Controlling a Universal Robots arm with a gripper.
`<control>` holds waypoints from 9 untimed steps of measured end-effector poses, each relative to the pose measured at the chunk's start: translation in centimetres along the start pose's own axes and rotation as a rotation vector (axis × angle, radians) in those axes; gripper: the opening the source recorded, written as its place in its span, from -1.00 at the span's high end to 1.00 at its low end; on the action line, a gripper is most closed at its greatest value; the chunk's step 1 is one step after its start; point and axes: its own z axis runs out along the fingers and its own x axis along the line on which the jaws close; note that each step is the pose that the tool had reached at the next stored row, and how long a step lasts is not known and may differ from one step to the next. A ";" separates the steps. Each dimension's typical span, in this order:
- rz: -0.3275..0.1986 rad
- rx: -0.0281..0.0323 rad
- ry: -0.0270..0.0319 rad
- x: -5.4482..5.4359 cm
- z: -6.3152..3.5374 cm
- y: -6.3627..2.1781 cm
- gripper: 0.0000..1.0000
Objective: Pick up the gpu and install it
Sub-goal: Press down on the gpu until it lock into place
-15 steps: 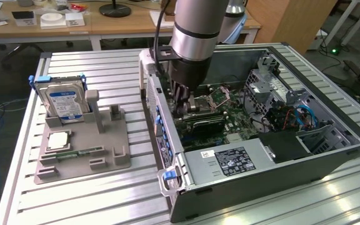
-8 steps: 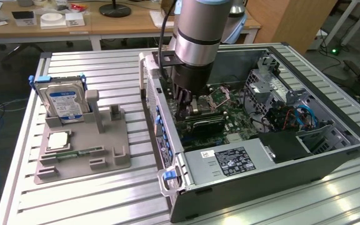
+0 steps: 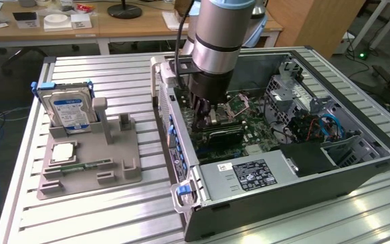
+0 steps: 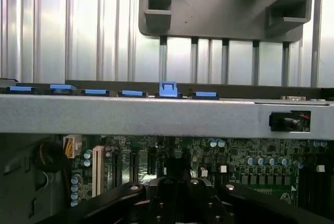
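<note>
Arm reaches down into the open computer case (image 3: 357, 178) on the slatted desk (image 3: 114, 213). Pincer (image 3: 205, 113) sits low over the motherboard (image 3: 249, 133), close to the expansion slots. Gpu (image 3: 217, 136) looks like the dark card lying below it, probably in a slot; grip state hidden, cannot tell. Grey fixture tray (image 3: 90, 168) with hard drive (image 3: 69, 113) stands beside the case.

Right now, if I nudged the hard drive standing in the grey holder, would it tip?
Probably not easily: the hard drive stands on end in a slot of the grey holder, which braces its base. Its boxy metal body looks rigid and is likely heavy for its size.
</note>
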 end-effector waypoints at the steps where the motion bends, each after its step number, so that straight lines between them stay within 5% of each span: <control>1: 0.000 0.0000 0.0002 0.0 0.05 -0.15 0.79; 9: 0.000 0.0001 0.0002 0.0 0.36 -0.87 0.79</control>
